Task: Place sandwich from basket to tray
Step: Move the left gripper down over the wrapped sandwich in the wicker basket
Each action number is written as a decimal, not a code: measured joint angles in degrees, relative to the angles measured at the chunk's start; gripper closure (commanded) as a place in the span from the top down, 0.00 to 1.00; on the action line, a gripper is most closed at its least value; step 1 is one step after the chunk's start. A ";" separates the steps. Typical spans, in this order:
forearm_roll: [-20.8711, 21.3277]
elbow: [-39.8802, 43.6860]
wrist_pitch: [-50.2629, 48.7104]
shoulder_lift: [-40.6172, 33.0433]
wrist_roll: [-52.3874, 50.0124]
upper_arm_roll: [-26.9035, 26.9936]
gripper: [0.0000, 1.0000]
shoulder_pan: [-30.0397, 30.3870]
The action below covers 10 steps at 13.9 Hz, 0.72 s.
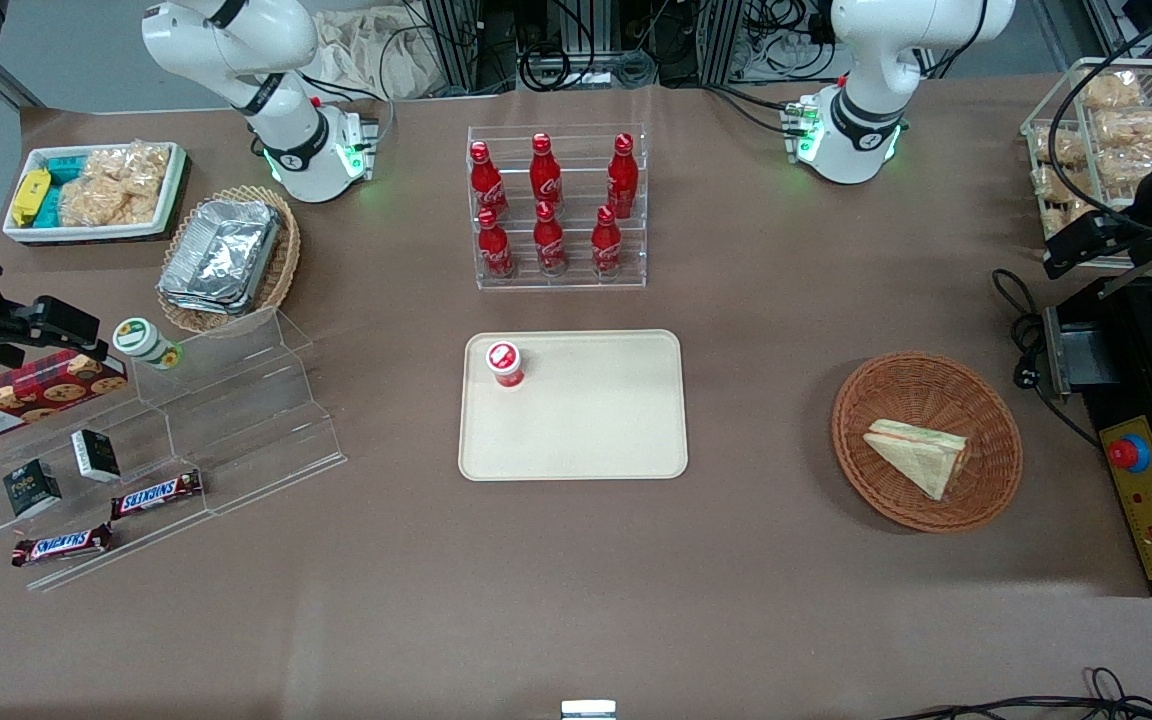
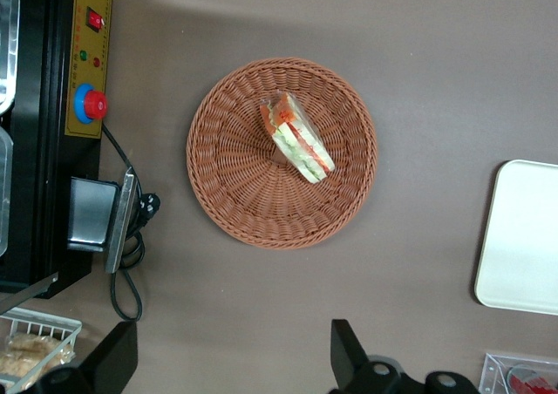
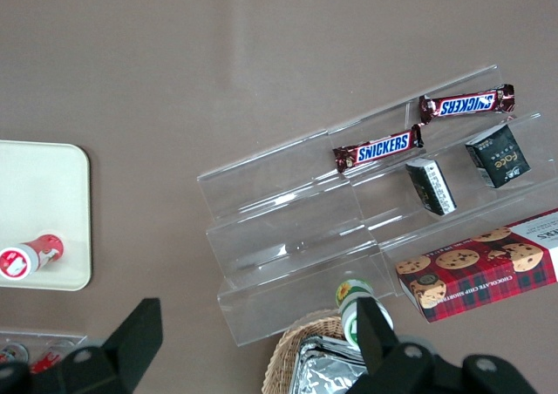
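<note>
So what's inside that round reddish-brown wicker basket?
Only the wrapped triangular sandwich, lying in the round reddish-brown wicker basket. What's beneath it is hidden. The left gripper, jaws open, hovers above, touching nothing.

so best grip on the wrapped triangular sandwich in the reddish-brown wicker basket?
Probably from straight above, fingers closing across the bread faces mid-wedge. The wrapped triangular sandwich lies alone near the middle of the reddish-brown wicker basket, filling edge showing, so the low rim shouldn't block descent. The left gripper hovers open, high above the basket.

hand (image 2: 231, 359) fingertips cropped, tray (image 2: 523, 237) perhaps half cut off
</note>
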 measured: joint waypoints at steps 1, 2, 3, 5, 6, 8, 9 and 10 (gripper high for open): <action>0.03 0.85 -0.48 0.35 0.00 -0.02 1.00 -0.04; 0.04 1.55 -0.80 0.66 -0.01 -0.03 1.00 -0.09; 0.04 1.99 -0.92 0.94 -0.04 -0.04 1.00 -0.15; 0.05 2.24 -1.05 1.47 -0.32 -0.03 1.00 -0.14; 0.05 2.24 -1.14 1.90 -0.66 0.04 1.00 -0.10; 0.03 2.24 -1.29 3.38 -1.15 0.31 1.00 0.01; 0.02 2.23 -1.29 4.43 -1.29 0.51 1.00 0.02; 0.01 2.25 -1.21 5.62 -1.43 0.77 1.00 0.11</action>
